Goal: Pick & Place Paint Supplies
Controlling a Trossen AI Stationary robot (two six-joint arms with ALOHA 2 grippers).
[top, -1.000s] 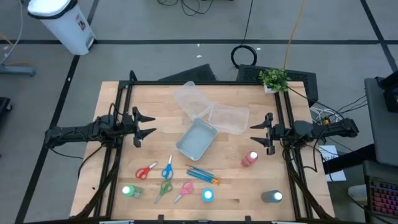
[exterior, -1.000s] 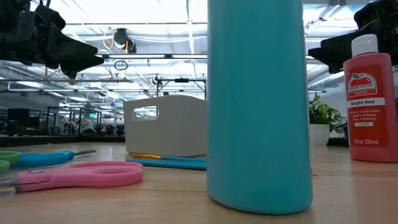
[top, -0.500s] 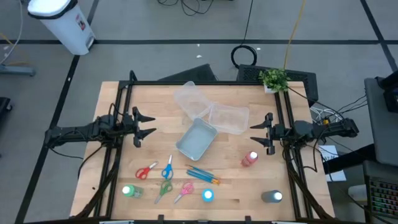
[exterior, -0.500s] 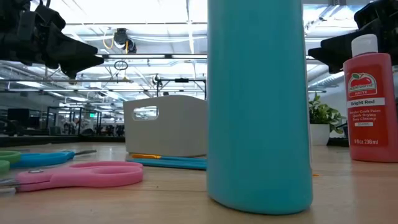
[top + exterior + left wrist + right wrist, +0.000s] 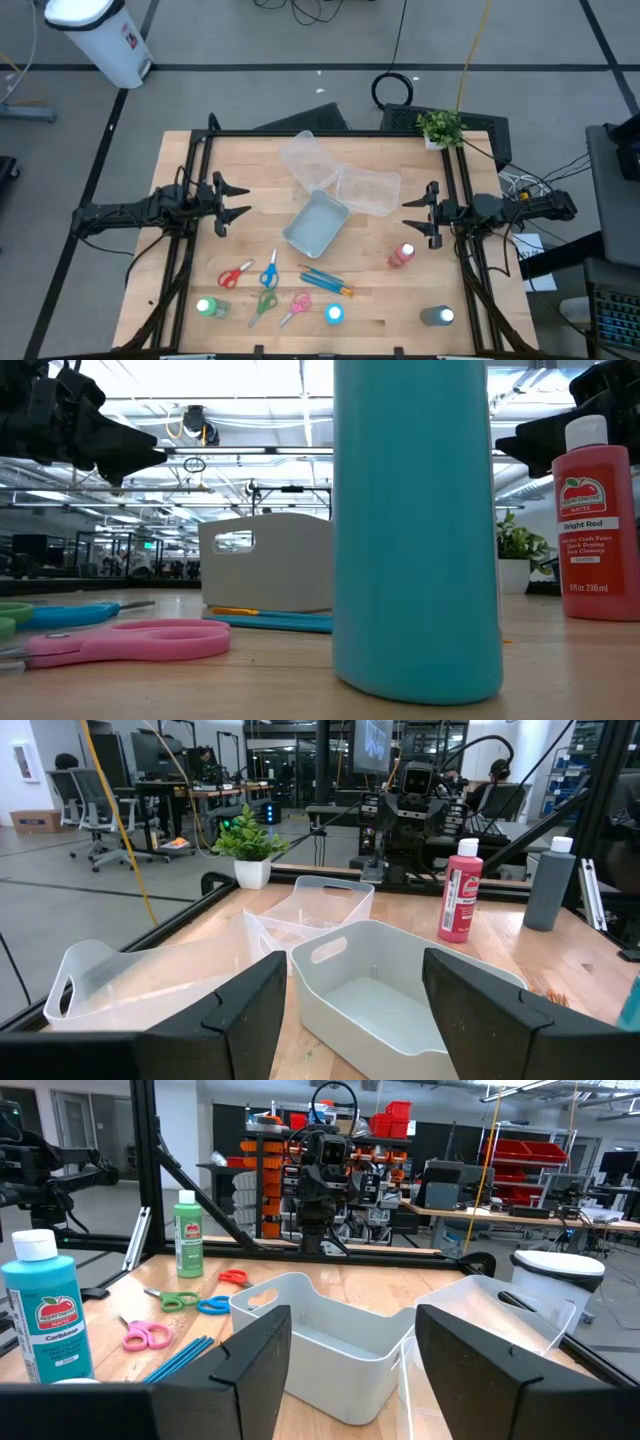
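Four small bottles [image 5: 401, 256] look light, rigid and slick, so I'd pinch one mid-body with my spread, empty right end effector [image 5: 412, 216].

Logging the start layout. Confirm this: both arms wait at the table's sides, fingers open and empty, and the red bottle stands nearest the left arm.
Wrong on one point: the red bottle stands nearest the right gripper, not the left gripper, as the high view shows. The rest holds.
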